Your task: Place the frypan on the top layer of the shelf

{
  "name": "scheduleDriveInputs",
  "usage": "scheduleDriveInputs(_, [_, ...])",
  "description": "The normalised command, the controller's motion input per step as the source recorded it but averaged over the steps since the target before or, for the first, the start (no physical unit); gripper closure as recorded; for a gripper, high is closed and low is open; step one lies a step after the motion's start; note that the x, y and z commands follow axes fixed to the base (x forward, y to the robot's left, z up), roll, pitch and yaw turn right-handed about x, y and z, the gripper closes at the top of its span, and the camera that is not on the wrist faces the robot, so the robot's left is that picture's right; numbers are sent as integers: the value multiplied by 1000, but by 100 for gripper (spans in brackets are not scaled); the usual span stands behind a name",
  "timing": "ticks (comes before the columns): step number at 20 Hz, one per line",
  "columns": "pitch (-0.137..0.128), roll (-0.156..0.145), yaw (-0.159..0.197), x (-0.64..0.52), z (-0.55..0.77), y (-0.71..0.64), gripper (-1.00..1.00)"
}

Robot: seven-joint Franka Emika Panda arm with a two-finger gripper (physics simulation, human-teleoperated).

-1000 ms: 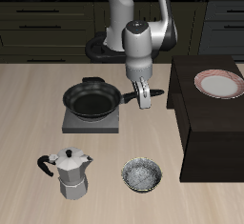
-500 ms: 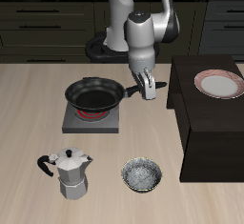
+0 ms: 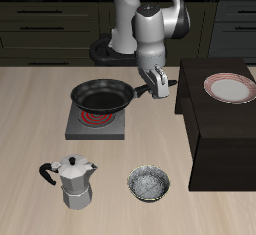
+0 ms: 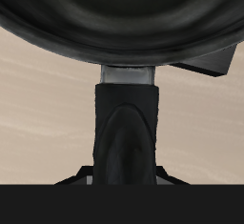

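The two-finger gripper (image 3: 157, 82) is seen near the middle of the exterior view, closed upon the long straight handle of the round black shallow frypan (image 3: 103, 97). In the wrist view the black handle (image 4: 127, 132) is shown running straight out from between the fingers to the frypan's dark rounded wall (image 4: 114, 18). The frypan is held raised above the flat grey square burner plate (image 3: 97, 126), left of centre, whose red ring is exposed beneath the frypan's edge. The pan's inside appears bare.

The large dark brown-black boxy shelf (image 3: 215, 139) is placed at the right edge, and a pink-rimmed white plate (image 3: 229, 87) is set on its flat top. A silver moka pot (image 3: 73, 180) and a small speckled grey bowl (image 3: 149, 184) are found on the wooden table (image 3: 30, 119) at the lower part of the frame.
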Motion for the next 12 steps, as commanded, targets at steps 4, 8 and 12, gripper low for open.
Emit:
scheduleDriveInputs(4, [-5, -27, 61, -20, 275, -51, 100])
scheduleDriveInputs(8, [-2, -14, 57, -5, 161, -17, 100])
scheduleDriveInputs(12, [4, 10, 140, 78, 158, 31, 100])
